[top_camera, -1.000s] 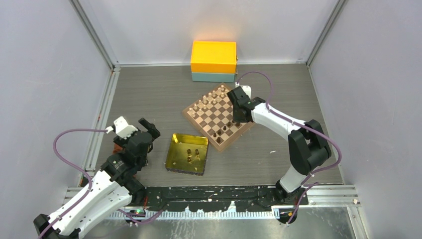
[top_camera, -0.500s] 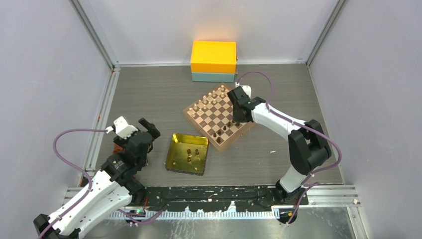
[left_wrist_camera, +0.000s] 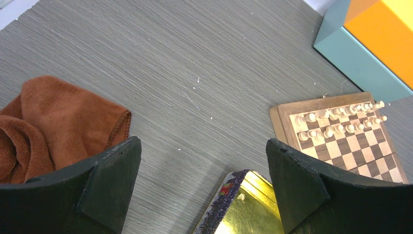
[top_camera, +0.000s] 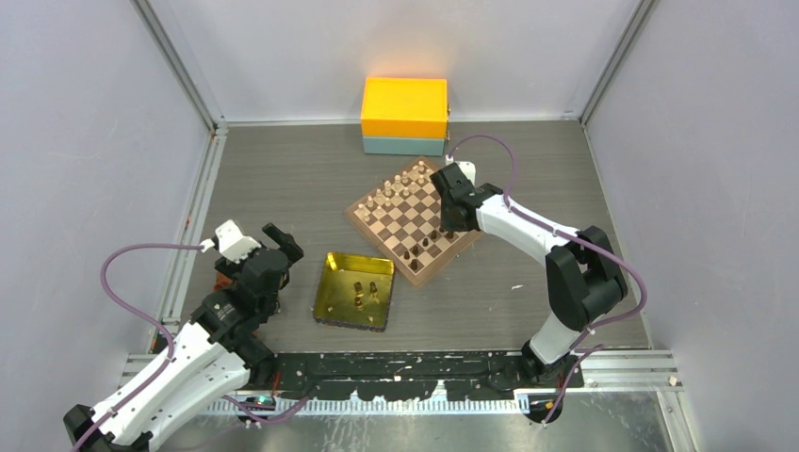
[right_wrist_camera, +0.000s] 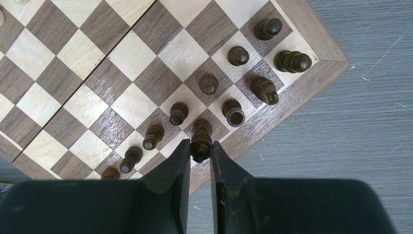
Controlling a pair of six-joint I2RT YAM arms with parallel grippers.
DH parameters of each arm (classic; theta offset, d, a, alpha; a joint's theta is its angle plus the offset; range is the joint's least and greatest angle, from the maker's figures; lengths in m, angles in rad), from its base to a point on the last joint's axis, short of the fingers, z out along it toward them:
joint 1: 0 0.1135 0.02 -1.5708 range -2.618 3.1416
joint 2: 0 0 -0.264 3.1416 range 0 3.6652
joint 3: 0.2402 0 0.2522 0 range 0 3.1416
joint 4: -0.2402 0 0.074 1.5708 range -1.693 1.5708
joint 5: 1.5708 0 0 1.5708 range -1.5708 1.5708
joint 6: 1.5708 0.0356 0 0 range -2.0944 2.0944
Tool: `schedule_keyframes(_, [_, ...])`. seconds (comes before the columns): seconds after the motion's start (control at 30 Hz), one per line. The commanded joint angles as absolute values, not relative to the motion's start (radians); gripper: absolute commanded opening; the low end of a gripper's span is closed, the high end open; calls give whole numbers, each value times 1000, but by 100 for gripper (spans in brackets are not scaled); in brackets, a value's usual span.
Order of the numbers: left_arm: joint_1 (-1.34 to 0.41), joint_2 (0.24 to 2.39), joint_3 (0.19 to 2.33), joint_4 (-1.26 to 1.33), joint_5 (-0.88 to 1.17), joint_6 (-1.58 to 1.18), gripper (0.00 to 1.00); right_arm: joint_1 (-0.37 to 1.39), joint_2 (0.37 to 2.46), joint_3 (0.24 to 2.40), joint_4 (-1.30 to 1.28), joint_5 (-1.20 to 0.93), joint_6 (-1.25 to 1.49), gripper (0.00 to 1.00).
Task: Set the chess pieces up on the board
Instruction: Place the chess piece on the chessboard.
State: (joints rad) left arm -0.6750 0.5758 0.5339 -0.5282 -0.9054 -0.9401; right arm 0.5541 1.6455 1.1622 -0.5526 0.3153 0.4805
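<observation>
While upright, axis vertical, at the board edge, 1 chess piece tight in right gripper

Almost nothing is different: the right gripper, over the right edge of the board, has not moved.

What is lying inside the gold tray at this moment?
The gold tray holds a few small dark chess pieces near its middle; their kinds are too small to tell. In the left wrist view only its corner shows.
</observation>
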Motion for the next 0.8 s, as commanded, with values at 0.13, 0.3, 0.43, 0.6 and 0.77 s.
schedule_keyframes(0.13, [-680,572,539,-497,-930,-954,100,551,1616,1159,-525,302,478,20])
schedule_keyframes(0.3, [-679,572,537,-497,-928,-954,100,552,1612,1161,-528,302,477,21])
schedule_keyframes(0.43, [-680,572,539,-498,-928,-954,100,551,1611,1161,-528,299,476,23])
schedule_keyframes(0.6, [-679,578,541,-494,-928,-953,100,551,1609,1163,-529,298,474,25])
schedule_keyframes(0.77, [-679,579,542,-490,-928,-951,100,552,1605,1165,-533,299,471,27])
